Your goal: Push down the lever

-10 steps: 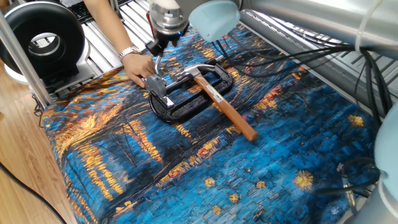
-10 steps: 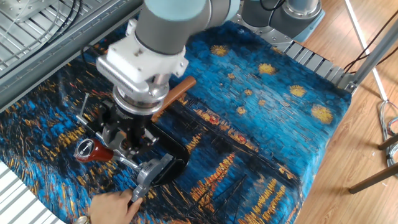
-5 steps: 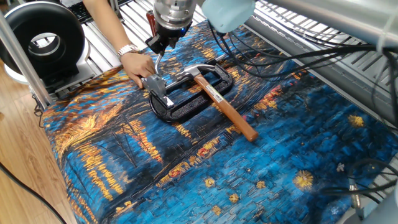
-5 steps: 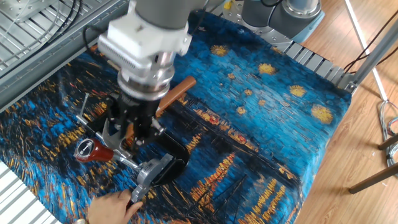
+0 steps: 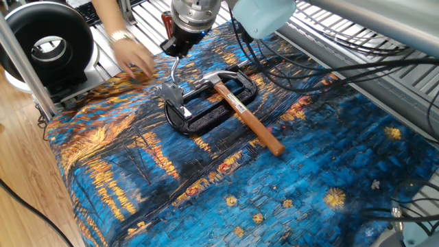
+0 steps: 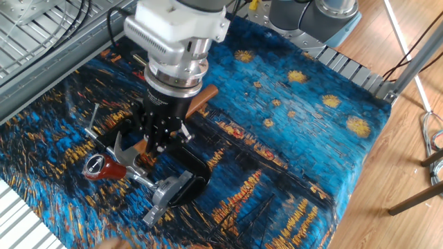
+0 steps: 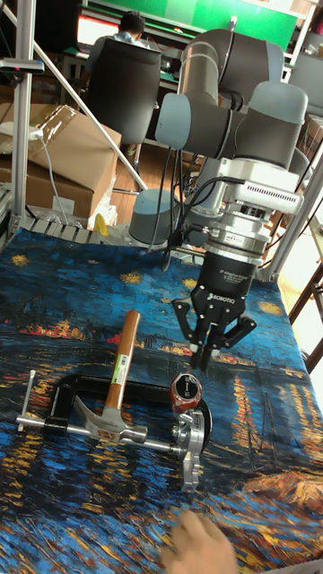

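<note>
Here one lever (image 7: 186, 392), one hammer (image 7: 117, 377); the fingers (image 7: 207, 357) hover nearly closed, holding nothing

lever (image 7: 184, 421): shiny metal | hammer (image 5: 247, 118): wood handle | tablecloth (image 5: 206, 185): printed cloth

One readable mark — "ROBOTIQ" in white on the gripper (image 7: 212, 355) body; nothing else legible.

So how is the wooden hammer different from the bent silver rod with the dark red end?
The wooden-handled hammer lies loose across the black oval base; the bent silver rod with the dark red end is joined to a silver bracket. The hammer's handle is thick, straight, brown wood; the rod is thin, bent metal. The hammer ends in a steel claw head, the rod in a round red tip. Both have shiny metal parts.
</note>
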Action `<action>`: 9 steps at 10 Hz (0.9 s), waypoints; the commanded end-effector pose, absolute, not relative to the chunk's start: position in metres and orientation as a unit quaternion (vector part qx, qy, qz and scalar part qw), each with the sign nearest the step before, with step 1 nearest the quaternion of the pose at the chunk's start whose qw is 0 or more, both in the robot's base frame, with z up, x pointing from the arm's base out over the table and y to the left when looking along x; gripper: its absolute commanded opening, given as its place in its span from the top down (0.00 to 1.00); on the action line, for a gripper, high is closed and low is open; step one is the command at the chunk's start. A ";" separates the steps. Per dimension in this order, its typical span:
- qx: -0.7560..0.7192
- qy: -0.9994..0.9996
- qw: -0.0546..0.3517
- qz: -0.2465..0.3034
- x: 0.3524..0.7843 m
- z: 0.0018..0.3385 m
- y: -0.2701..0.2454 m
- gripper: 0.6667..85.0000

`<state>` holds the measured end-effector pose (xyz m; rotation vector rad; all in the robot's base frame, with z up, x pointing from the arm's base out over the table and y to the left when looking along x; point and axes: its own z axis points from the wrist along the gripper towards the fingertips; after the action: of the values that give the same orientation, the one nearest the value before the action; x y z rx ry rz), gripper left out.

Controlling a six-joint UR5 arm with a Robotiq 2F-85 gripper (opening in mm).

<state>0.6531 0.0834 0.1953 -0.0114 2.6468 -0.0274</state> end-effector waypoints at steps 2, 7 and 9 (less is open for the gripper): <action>0.014 0.968 0.249 -0.013 0.651 0.199 0.080 0.94; -0.029 0.977 0.211 0.007 0.633 0.190 0.095 0.92; -0.038 0.981 0.192 -0.002 0.620 0.208 0.092 0.92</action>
<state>0.6324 0.0912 0.1961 -0.0887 2.7130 -0.0101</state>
